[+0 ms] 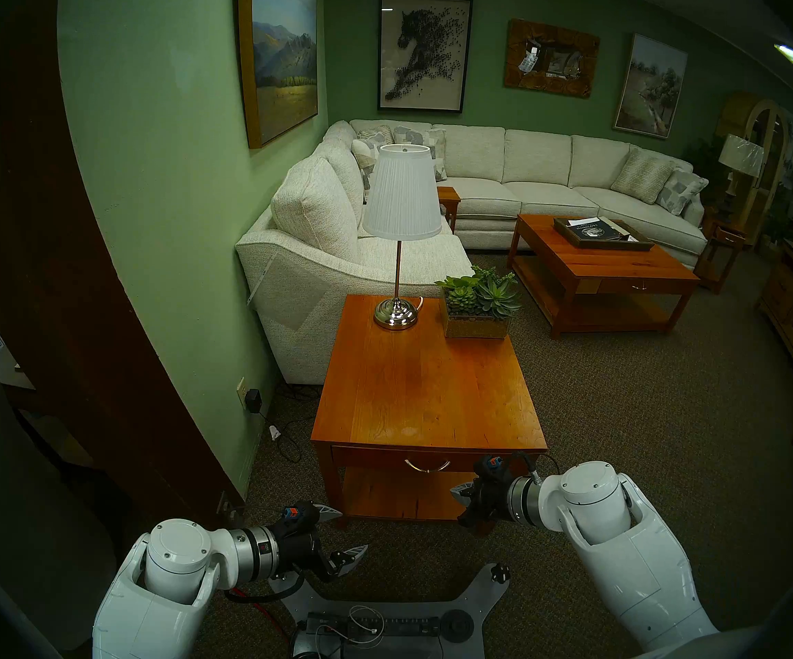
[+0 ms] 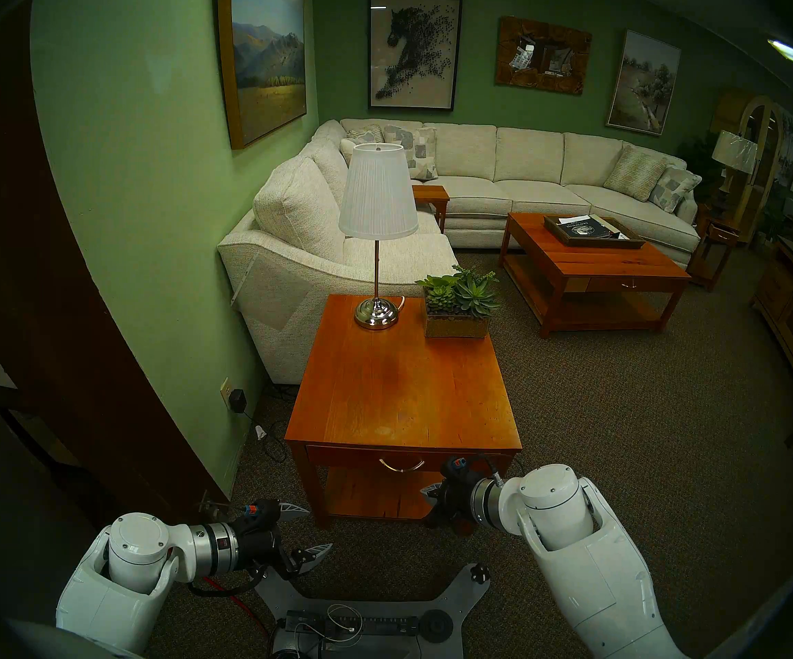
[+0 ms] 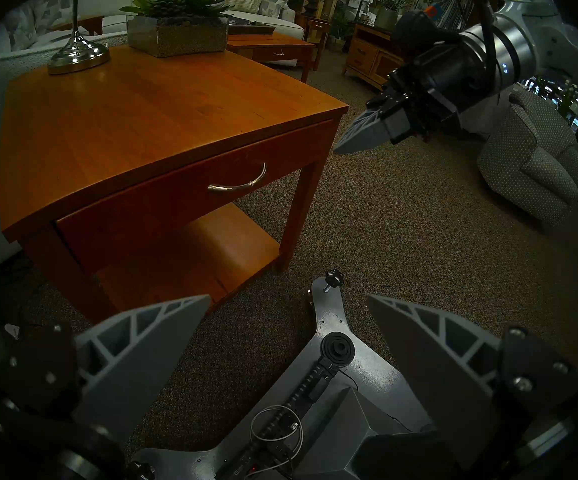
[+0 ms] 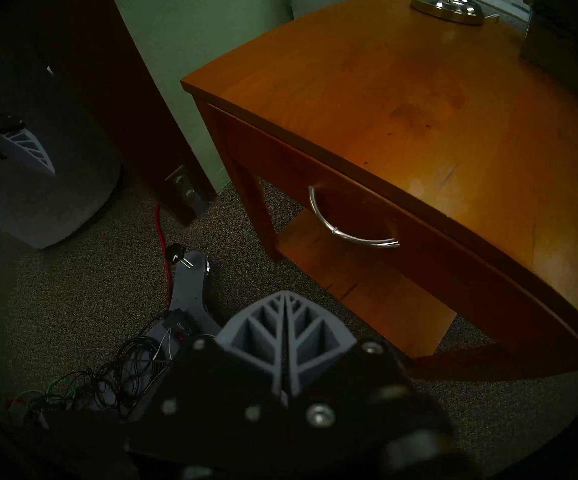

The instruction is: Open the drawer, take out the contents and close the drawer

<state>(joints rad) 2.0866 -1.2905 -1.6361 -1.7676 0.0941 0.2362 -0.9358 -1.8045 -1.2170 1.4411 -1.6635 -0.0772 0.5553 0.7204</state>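
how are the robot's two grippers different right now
The left gripper has its fingers spread wide apart; the right gripper has its fingers pressed together. The left gripper hangs beside the end table's left front leg; the right gripper is nearer the drawer's handle. Neither holds anything or touches the table.

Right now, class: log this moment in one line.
drawer: closed | handle: untouched | right gripper: shut, empty, near table | left gripper: open, empty

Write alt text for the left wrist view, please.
A wooden side table with a closed drawer and a curved silver handle. The right end effector, shut and empty, hangs to the handle's right; the left end effector stands open over carpet.
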